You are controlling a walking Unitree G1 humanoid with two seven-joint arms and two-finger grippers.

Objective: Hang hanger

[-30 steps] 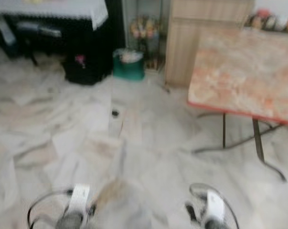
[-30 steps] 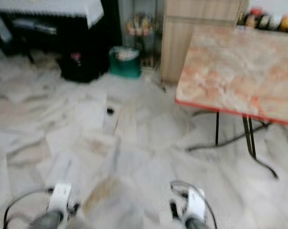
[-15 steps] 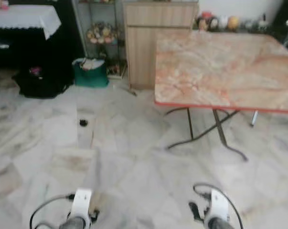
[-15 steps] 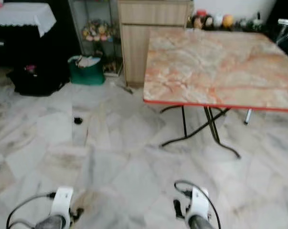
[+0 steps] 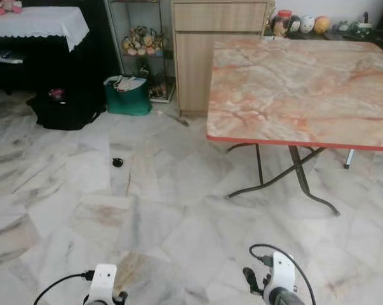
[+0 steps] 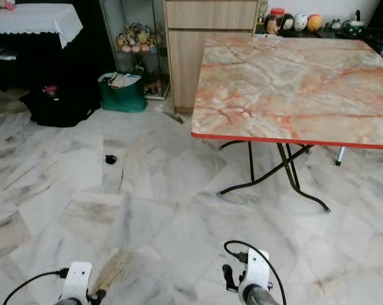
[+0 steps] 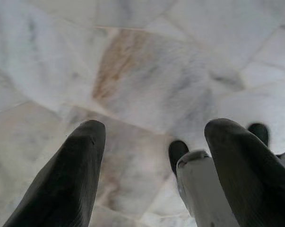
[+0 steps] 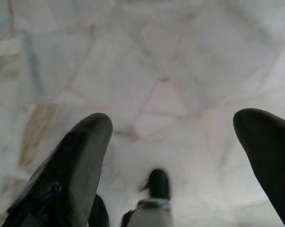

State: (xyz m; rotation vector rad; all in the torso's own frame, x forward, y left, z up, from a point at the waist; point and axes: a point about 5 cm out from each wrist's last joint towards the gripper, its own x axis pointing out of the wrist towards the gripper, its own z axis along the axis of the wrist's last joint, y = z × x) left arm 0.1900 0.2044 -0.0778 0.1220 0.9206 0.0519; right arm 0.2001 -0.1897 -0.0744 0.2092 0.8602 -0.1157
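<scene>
Robot stands on a marble-tile floor (image 5: 178, 210), both arms low and idle at its sides, so this reads as a walking or searching step, not a reach; left claw (image 7: 151, 156) points down at the floor, fingers spread wide, nothing between them; right claw (image 8: 173, 156) likewise aimed at the floor, fingers wide apart, holding nothing; arms are probably kept down and clear for moving about.

No hanger can be made out in these pictures, nor any rail to hang it on, so its place relative to either claw cannot be told; likely it must be found first.

Ahead to the right, a folding table with marble-pattern tabletop (image 5: 305, 82) and red edge, bare on top; behind it a wooden cabinet (image 5: 207, 51); a glass shelf of small figurines (image 5: 143, 44) beside that; green bag (image 5: 127, 95) and black bag (image 5: 64, 108) on the floor by a table with a white cloth (image 5: 35, 22); small dark object (image 5: 117, 162) on the floor, well apart from both claws.
</scene>
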